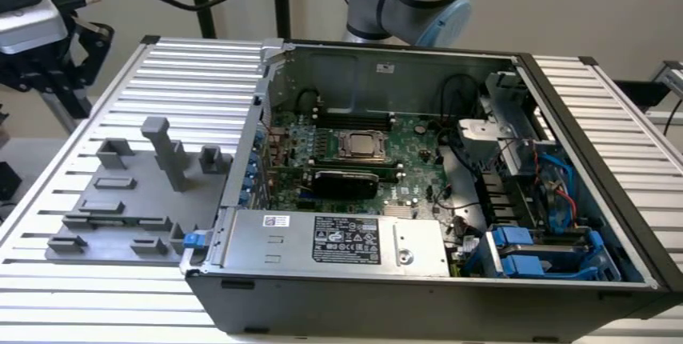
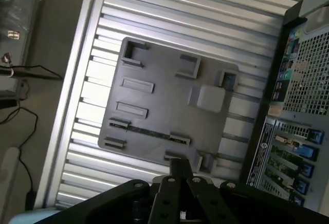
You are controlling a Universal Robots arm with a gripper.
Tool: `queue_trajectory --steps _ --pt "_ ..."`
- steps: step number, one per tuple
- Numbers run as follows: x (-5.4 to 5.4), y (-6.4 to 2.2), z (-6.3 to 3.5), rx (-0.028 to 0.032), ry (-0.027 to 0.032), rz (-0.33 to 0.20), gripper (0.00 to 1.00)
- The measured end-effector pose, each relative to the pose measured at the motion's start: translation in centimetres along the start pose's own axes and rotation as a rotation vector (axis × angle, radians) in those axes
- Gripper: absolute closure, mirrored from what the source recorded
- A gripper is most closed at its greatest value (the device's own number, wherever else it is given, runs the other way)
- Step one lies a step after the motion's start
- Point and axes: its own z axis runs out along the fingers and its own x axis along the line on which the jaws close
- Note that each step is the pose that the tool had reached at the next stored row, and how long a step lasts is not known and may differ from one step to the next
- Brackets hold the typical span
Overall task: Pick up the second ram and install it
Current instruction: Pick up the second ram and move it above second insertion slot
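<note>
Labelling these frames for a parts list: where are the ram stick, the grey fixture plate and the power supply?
ram stick [image 2: 149,131]: wrist view, middle of its thin edge.
grey fixture plate [image 2: 169,103]: wrist view, bare flat centre.
power supply [image 1: 347,240]: exterior view, on its black label.

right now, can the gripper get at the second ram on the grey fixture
Probably yes: the second ram sits edge-on in the grey fixture with nothing lying over it, and the gripper hangs above that fixture, well above the ram.
</note>
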Motion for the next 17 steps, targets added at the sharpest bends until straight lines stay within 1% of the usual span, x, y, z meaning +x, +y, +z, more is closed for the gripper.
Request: queue_trajectory --steps 17 --pt "0.0 -0.04 1.58 -0.0062 0.0081 -0.309 0.89"
